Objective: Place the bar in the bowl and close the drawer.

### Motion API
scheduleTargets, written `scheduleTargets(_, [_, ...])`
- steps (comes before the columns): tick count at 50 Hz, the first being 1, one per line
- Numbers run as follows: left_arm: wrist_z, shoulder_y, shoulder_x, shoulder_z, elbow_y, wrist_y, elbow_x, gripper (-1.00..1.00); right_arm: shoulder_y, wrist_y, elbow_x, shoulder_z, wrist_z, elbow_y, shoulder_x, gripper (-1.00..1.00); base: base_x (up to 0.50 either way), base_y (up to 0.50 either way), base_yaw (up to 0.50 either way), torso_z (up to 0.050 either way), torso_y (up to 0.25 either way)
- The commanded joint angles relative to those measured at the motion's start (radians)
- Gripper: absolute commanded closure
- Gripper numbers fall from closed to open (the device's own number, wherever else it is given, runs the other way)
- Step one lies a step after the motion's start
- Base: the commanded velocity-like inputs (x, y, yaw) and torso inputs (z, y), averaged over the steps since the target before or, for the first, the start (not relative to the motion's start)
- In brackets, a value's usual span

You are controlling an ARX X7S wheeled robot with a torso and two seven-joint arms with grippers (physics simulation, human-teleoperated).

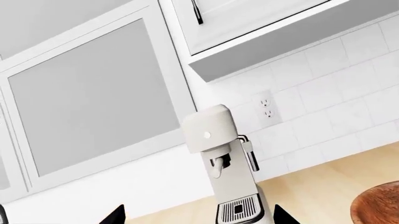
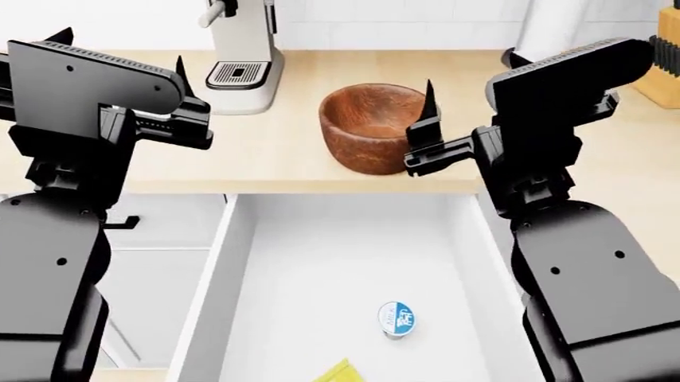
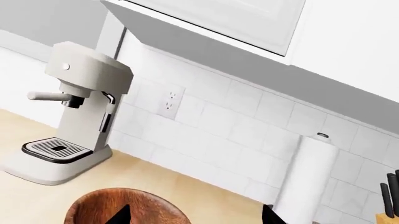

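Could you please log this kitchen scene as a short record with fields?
Bar: small yellow wrapped bar in the drawer, at its near end
Drawer: large white drawer, open
Bowl: round reddish-brown wooden bowl on the counter, nothing visible inside
Cup: small blue-and-white-lidded cup in the drawer
Left gripper: open, holding nothing
Right gripper: open, holding nothing

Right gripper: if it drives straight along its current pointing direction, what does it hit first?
Probably the tiled backsplash: in the wrist view the bowl sits low and to the left, partly behind the left fingertip. The gripper might still catch the bowl's rim on the way; depth is unclear.
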State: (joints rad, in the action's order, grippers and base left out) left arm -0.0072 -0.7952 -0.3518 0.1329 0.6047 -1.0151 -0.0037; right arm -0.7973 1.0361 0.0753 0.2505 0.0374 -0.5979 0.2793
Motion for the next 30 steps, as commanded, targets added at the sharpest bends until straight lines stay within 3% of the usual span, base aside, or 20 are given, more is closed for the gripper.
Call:
scheduleTargets(1, [-0.003,0.009,-0.002,-0.007,0.003,0.004,-0.003,-1.0,-0.108,0.135,0.016,0.081,-0.041,0.03,0.009,-1.0,0.0,0.0,0.0,0.0,0.0])
scheduleTargets(9, [-0.006,0.015,-0.004,-0.013,0.009,0.003,-0.005,-1.0,-0.258,0.171,0.042,0.191,-0.124,0.202,-0.003,-1.0,0.0,0.0,0.0,0.0,0.0])
scheduleTargets(18, [-0.006,0.011,-0.011,-0.02,0.037,-0.026,-0.007,-1.0,-0.346,0.041,0.105,0.32,-0.3,0.5,-0.034,-1.0,0.0,0.0,0.0,0.0,0.0])
scheduleTargets(23, [-0.009,0.013,-0.016,-0.02,0.036,-0.026,-0.004,-1.0,-0.37,0.05,0.15,0.38,-0.404,0.533,-0.026,-1.0,0.0,0.0,0.0,0.0,0.0])
scheduleTargets(30, [-0.01,0.01,-0.025,-0.021,0.041,-0.039,-0.002,-1.0,-0.42,0.257,0.254,0.505,-0.576,0.348,0.068,-1.0,0.0,0.0,0.0,0.0,0.0])
